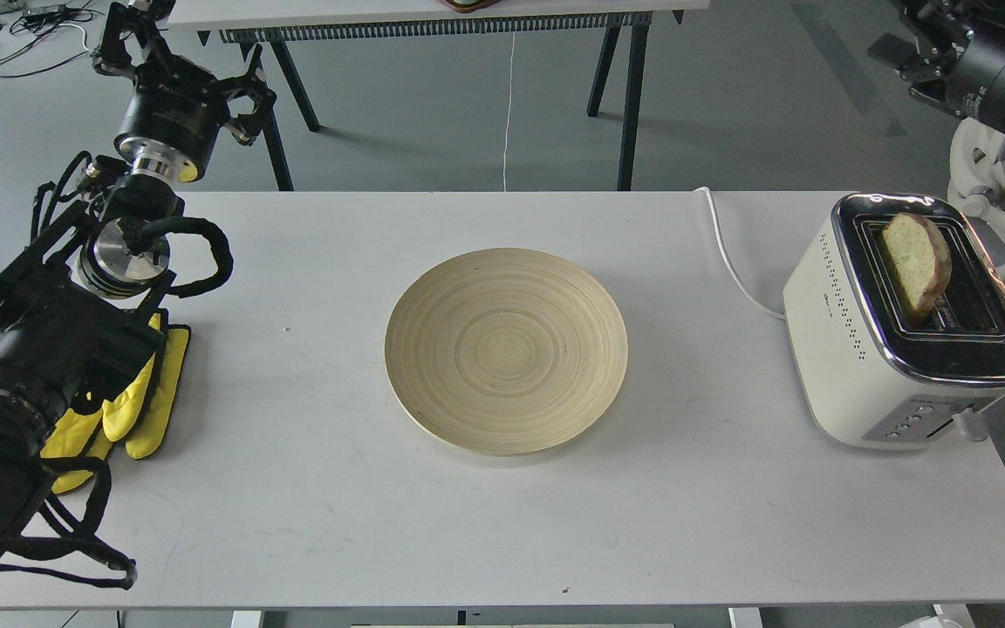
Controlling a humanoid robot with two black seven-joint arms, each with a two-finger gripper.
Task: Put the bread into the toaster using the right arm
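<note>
Nearest the camera, the white table (311, 523) spreads across the view, carrying everything. On it, in descending size: the round wooden plate (506, 350) at centre, bare; the toaster (860, 349) at the right end, its white cord trailing back over the table edge; the yellow gloves (140, 410) at the left, partly under the left arm. The bread (917, 262) stands in the toaster's slot nearer the plate, leaning and still mostly above the chrome top, so it looks dropped in but not seated.

The right arm (982, 61) is up at the top right corner, well apart from the toaster; its hand (899, 54) is seen dark and partly cut off, so I cannot tell how its fingers stand. It holds nothing that I can see. The left hand (132, 35) sits raised beyond the table's far left, fingers spread wide open.

To finish well, I judge the slice should be nudged upright so it slides fully down; pressing at its top crust, not its side, avoids jamming or tearing it.
</note>
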